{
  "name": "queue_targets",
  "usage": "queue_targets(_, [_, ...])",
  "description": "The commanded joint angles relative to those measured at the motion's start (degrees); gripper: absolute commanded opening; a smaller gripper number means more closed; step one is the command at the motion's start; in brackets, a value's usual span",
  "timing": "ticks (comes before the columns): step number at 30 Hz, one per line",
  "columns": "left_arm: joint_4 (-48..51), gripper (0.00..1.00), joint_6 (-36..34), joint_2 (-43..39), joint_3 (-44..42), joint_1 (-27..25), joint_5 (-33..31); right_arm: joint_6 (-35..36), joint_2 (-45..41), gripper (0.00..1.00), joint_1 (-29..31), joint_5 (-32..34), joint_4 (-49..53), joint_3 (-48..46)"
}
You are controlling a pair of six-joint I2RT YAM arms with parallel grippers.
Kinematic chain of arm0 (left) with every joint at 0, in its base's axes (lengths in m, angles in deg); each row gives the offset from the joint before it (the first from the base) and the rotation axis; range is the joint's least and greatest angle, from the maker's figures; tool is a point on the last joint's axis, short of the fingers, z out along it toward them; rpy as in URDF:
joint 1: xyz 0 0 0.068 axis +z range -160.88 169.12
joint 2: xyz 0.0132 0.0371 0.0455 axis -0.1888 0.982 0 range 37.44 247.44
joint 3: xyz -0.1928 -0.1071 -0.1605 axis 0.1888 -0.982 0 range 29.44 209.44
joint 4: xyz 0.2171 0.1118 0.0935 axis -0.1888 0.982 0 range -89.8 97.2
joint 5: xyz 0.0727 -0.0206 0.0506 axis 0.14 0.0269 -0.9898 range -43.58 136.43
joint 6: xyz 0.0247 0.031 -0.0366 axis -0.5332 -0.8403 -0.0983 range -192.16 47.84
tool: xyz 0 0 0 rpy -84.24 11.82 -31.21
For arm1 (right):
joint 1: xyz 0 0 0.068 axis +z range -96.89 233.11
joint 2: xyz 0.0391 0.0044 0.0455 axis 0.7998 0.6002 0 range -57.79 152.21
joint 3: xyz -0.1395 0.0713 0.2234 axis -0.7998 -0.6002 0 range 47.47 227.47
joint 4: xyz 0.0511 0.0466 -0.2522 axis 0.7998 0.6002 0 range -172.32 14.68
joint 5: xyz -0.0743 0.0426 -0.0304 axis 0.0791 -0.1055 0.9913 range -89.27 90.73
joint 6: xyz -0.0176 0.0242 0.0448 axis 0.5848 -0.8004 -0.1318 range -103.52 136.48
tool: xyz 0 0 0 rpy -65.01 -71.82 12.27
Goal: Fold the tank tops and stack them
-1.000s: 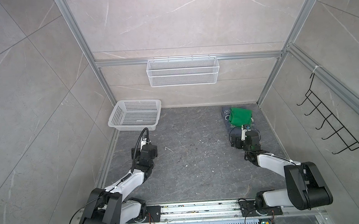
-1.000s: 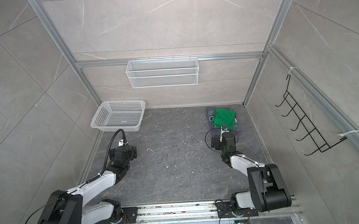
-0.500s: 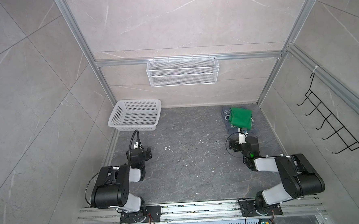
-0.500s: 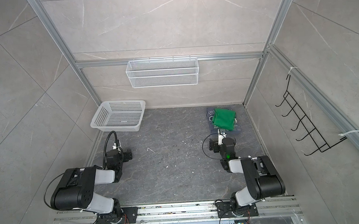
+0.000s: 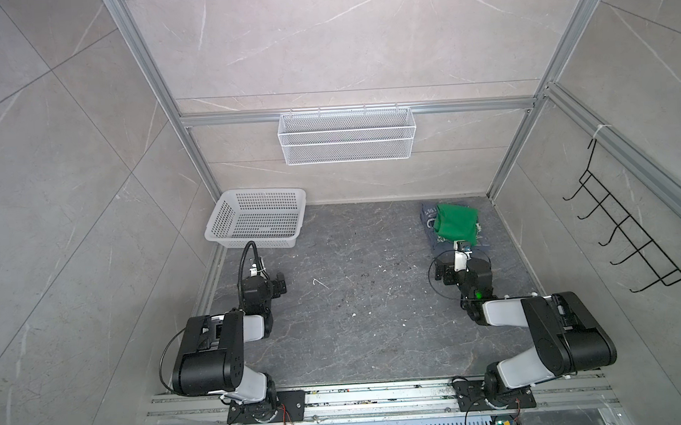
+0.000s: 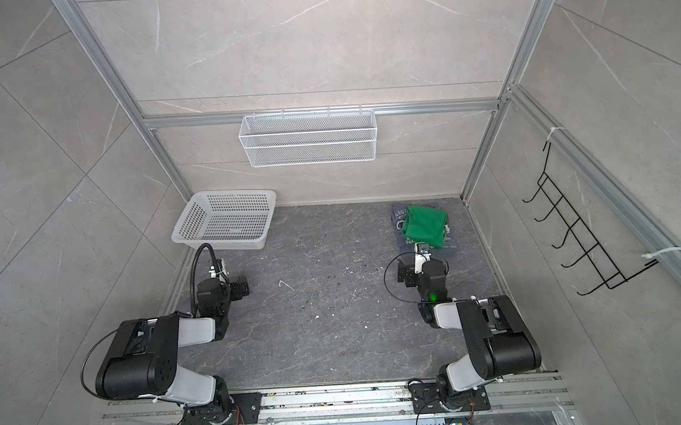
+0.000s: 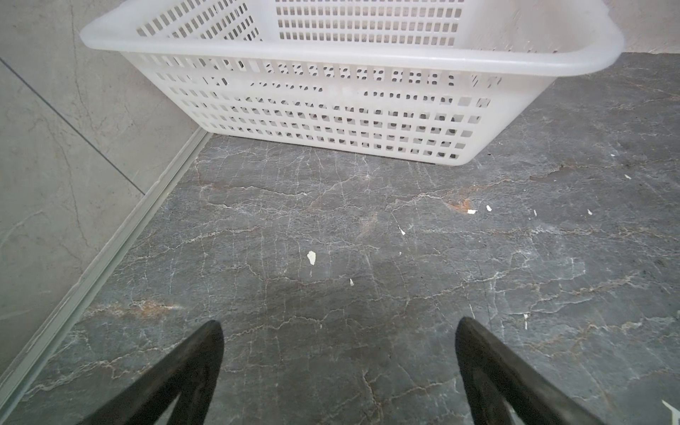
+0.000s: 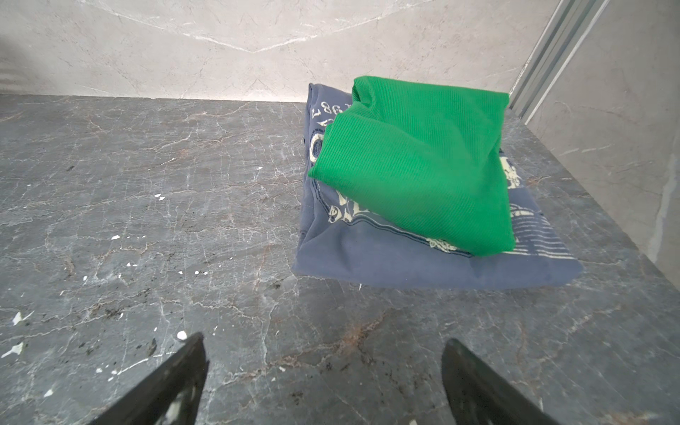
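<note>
**A loose stack, well away from the basket**

The dark stone table carries the white perforated basket at its far wall. Nothing can be seen inside the basket.

Well apart from the basket, along that same far wall, lies the slate-blue tank top, folded flat with its white print upward. On it rests the green tank top, so the stacking looks done. The green one is the weak point. It sits askew and puffed rather than flat, with one corner reaching the blue hem on the side away from the basket. A nudge or a dragged fold would likely slide it off or open it.

The right gripper is the likelier cause. It hangs spread and empty, far from the basket and near the blue top's hem. A forward move could catch that hem and pull both layers apart.

The left gripper, likewise spread and empty, points at the basket from close by. A forward move there would shove the light basket.

Small white flecks in front of the basket seem harmless.
</note>
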Motion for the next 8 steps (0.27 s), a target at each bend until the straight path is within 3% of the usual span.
queue_targets(1, [-1.2,1.0,1.1,-0.4,0.8,0.1,1.0,0.6,0.2,1.0,0.2,0.5,-1.3,-0.3])
queue_targets(8, [-1.0,1.0,1.0,-0.4,0.8,0.2,1.1,0.5,0.1,1.0,0.2,0.5,-1.2,-0.3])
